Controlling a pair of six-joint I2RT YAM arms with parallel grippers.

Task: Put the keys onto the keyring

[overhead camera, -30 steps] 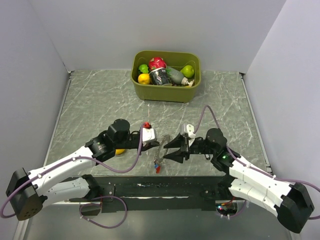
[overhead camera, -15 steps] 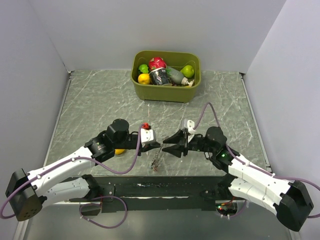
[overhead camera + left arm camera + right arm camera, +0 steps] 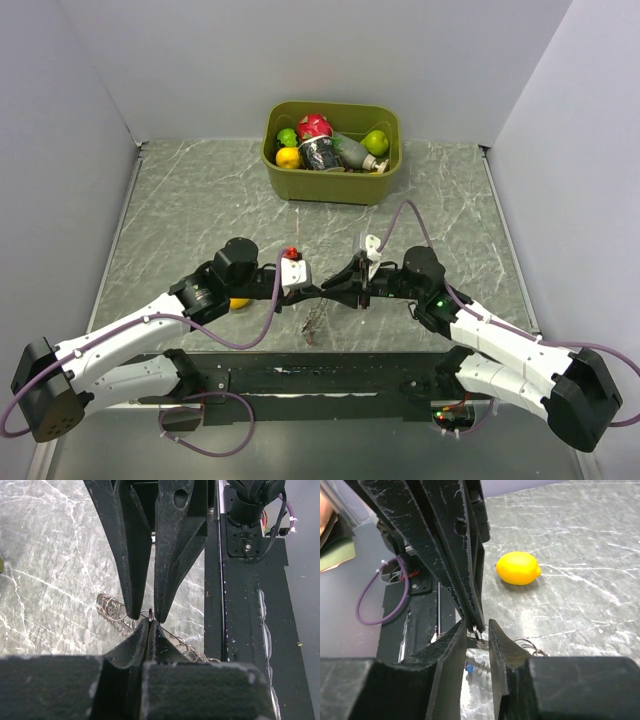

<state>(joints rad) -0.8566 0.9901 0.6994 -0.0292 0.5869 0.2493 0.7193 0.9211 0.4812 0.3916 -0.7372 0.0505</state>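
Closing in leftward since a second ago, right gripper (image 3: 477, 630) meets left gripper (image 3: 149, 626) tip to tip. Left pinches the keyring (image 3: 315, 320) loop, right's slightly parted jaws straddle it, and keys (image 3: 468, 668) trail below, nearward.

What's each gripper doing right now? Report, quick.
Left gripper: closed on a thin metal ring.
Right gripper: slightly open, fingers straddling that ring.

The bin (image 3: 330, 150) sits mid far edge of the worktop. Near the middle of the near edge, the left gripper (image 3: 149, 624) and right gripper (image 3: 477, 626) meet tip to tip. The keyring (image 3: 315, 322) seemingly hangs beneath them, and the lemon (image 3: 518, 568) lies to their left.
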